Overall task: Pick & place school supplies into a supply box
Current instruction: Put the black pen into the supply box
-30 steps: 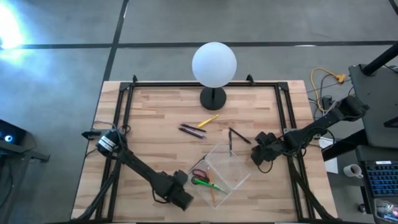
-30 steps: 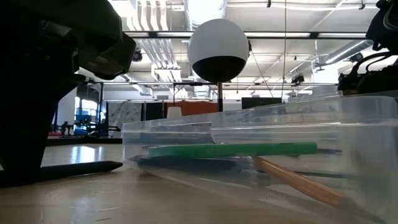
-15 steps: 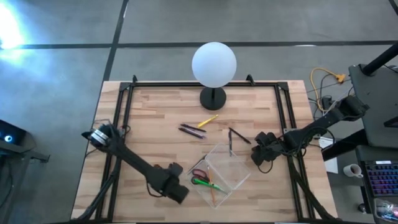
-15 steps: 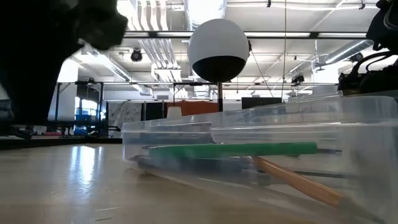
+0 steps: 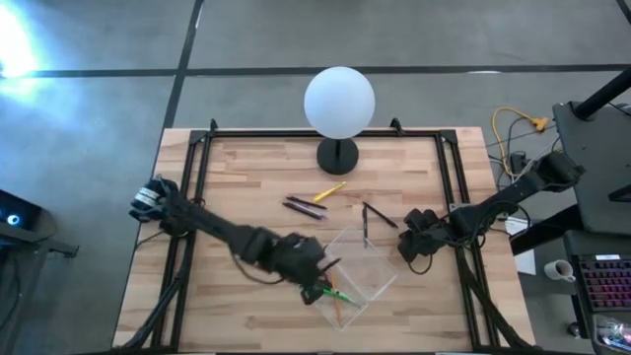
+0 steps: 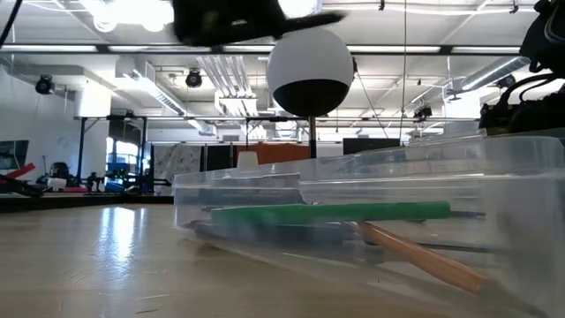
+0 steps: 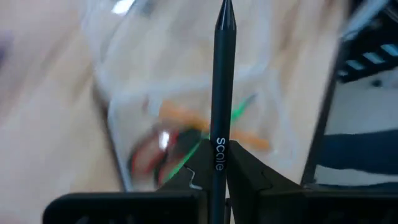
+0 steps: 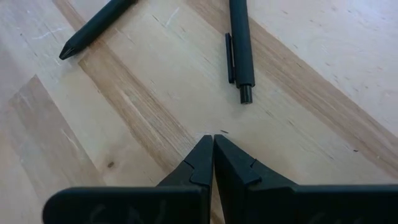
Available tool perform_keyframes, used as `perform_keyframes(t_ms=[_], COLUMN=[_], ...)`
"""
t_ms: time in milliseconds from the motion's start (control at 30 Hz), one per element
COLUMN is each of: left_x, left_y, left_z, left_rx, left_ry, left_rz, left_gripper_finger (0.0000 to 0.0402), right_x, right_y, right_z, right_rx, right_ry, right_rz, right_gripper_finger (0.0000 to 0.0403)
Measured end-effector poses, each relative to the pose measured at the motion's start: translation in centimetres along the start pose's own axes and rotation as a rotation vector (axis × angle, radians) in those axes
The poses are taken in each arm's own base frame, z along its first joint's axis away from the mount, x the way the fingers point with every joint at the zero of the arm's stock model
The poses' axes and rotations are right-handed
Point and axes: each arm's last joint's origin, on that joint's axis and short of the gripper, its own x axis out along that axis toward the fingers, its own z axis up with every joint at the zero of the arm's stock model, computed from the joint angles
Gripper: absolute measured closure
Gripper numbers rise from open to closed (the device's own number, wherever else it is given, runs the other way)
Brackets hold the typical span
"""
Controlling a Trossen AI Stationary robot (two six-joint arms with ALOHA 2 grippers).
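Wooden worktop [image 5: 246, 197], pale planks in a black frame, with a white globe lamp [image 5: 339, 102] at the far edge and an open workshop hall behind it. Near the front, a little right of centre, sits the clear supply box [image 5: 367, 258], set at an angle. In its near-left end already lie the red-handled scissors [image 5: 315, 276], the green marker [image 5: 321, 289] and a yellow pencil [image 6: 424, 256].

The left claw [image 5: 314, 264] is clamped on a dark pen [image 7: 222, 106], with the pen jutting out past the fingertips, and it hangs well above the box's left rim. From its own wrist camera the box contents show right beneath the pen's tip.

To my eye the step in hand is the drop. It would go best if the claw carried a touch further right, so the whole pen sits over the open interior, and turned the pen along the box's long side, since the box looks barely longer than a pen. Lowering before letting go should keep it from bouncing off the rim or rolling off the things inside.

Still out on the planks: another yellow pencil [image 5: 330, 191] and two dark pens [image 5: 304, 207] beyond the box toward the lamp, and two more pens [image 5: 373, 219] by the box's far corner.

The right claw [image 8: 213, 144] waits just right of the box with its fingers pressed together and nothing between them, those last two pens lying just ahead of it.
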Motion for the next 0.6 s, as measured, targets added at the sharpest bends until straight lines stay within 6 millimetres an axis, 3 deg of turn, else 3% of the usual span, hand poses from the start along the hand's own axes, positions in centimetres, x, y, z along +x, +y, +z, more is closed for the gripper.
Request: perform_keyframes(t_ms=[267,433,600], left_x=[3.6,6.5,8.8], left_y=[-0.4,-1.6,-2.7], left_z=[3.3,3.7,3.4], left_rx=[0.476,0.709,0.814], left_ry=[0.163,0.249,0.33], left_rz=[-0.039,-0.05,-0.102], left_gripper_finger=[0.0395,0.0394,0.0393], right_x=[0.0,0.0,0.0], right_y=[0.0,-0.2,-0.2], right_z=[0.0,-0.1,-0.1], right_rx=[0.002,0.0,-0.005], right_ry=[0.013,0.023,0.025], right_rz=[-0.002,-0.01,-0.013], right_gripper_finger=[0.0394,0.0394,0.0394])
